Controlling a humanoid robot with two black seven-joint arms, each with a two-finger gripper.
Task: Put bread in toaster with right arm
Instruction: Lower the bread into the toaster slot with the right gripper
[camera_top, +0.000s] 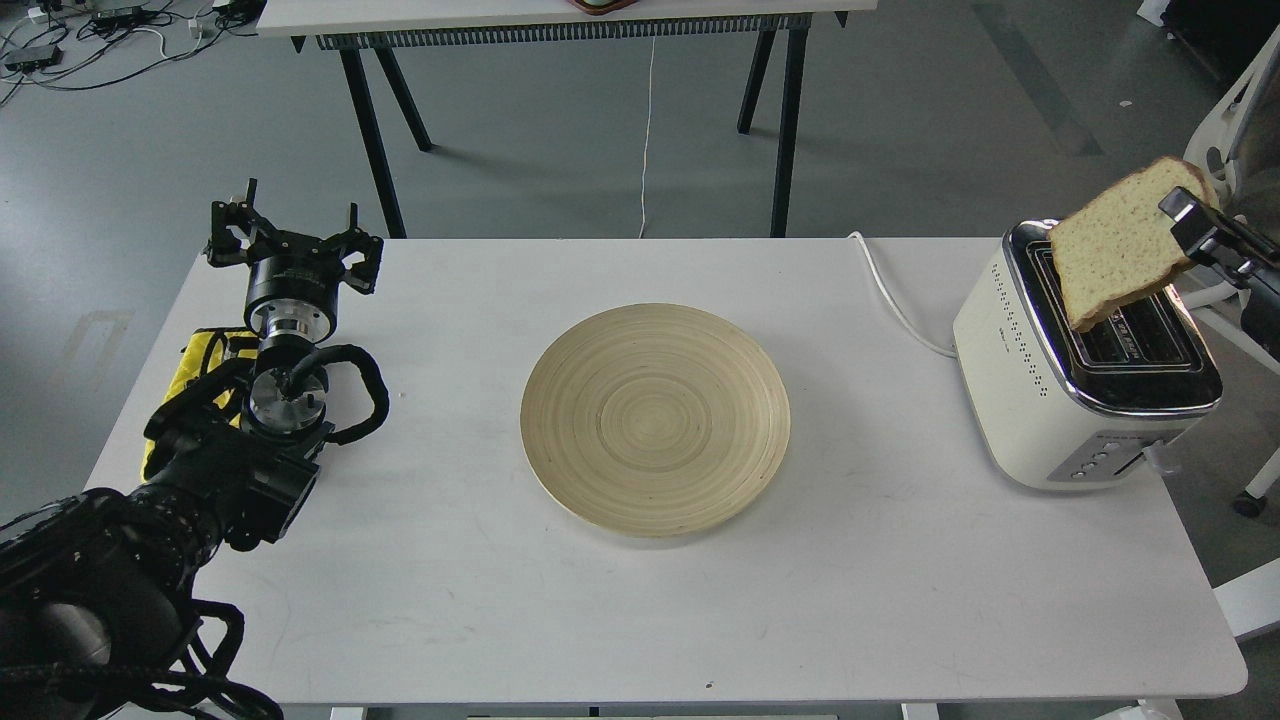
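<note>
The bread (1118, 248), a pale tan slice with a brown crust, hangs tilted just above the toaster (1080, 370), its lower corner over the black slots. My right gripper (1192, 222) comes in from the right edge and is shut on the slice's upper right edge. The toaster is cream-white with a chrome top and stands at the table's right end, its white cord (895, 300) trailing back. My left gripper (293, 238) rests open and empty at the table's far left, near a yellow cloth (205, 355).
A round wooden plate (655, 418) lies empty in the middle of the white table (650, 620). A second table with black legs (370, 120) stands behind. A white chair frame (1235, 120) is at the right edge, close behind the toaster.
</note>
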